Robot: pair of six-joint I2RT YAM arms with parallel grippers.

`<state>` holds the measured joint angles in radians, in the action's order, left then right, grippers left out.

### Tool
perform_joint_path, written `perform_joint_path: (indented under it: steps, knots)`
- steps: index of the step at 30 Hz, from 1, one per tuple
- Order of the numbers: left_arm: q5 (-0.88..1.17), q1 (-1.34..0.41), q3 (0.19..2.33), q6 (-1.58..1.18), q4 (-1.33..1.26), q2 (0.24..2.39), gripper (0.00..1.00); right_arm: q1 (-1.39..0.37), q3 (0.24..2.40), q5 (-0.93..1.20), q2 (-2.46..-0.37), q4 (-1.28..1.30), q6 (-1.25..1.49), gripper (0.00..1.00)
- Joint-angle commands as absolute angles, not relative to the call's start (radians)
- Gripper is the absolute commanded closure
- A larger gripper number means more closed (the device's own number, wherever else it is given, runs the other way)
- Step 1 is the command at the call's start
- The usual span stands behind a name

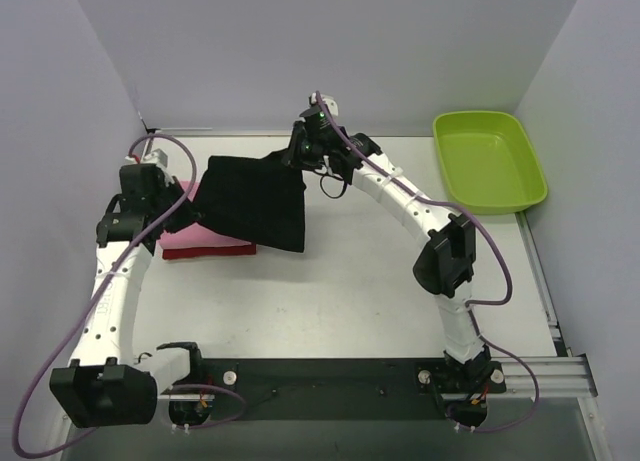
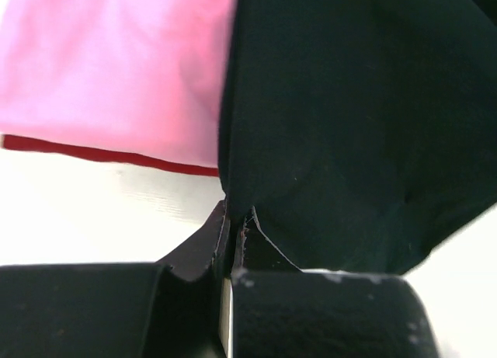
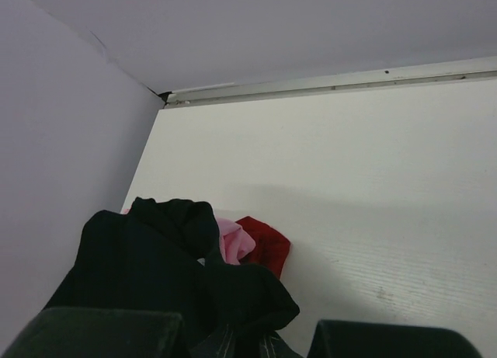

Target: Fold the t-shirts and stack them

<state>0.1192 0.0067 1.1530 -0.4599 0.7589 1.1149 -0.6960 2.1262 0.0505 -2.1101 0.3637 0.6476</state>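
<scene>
the left hand [image 2: 233, 227] is seen pressed together on an edge of the black t-shirt [image 1: 255, 201], a thin fold of the dark cloth being pinched between its fingertips. the right hand [image 1: 302, 157] is likewise clamped on the same shirt at its far corner, where the cloth is bunched into a knot between the fingers. the black t-shirt is held stretched between the two hands at the far left of the tabletop [image 1: 350, 301], its near part draped down over the other two garments. the pink t-shirt [image 1: 186, 239] is laid flat on the dark red t-shirt [image 1: 212, 252], of which only a narrow strip is shown along the near edge. both are partly covered by the black cloth. a lime-green tub [image 1: 488, 161] is set at the far right corner, well apart from the shirts.
</scene>
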Motion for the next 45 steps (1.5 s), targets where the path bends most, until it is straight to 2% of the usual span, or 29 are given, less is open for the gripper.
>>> perform_joint_path:
  steps: [1,9,21,45]
  knots:
    - [0.242,0.155,1.203,-0.4,0.727,1.149,1.0,-0.703,2.195,0.08,-2.112,0.33,0.65,1.0]
    - [0.305,0.345,1.203,-0.391,0.684,1.232,1.0,-0.704,2.177,0.097,-2.111,0.258,0.649,1.0]
    - [0.245,0.368,1.189,-0.422,0.646,1.255,1.0,-0.71,2.424,0.153,-2.335,0.167,0.732,1.0]
    - [0.103,0.466,1.075,-0.495,0.558,1.267,1.0,-0.723,2.484,0.158,-2.536,-0.066,0.821,1.0]
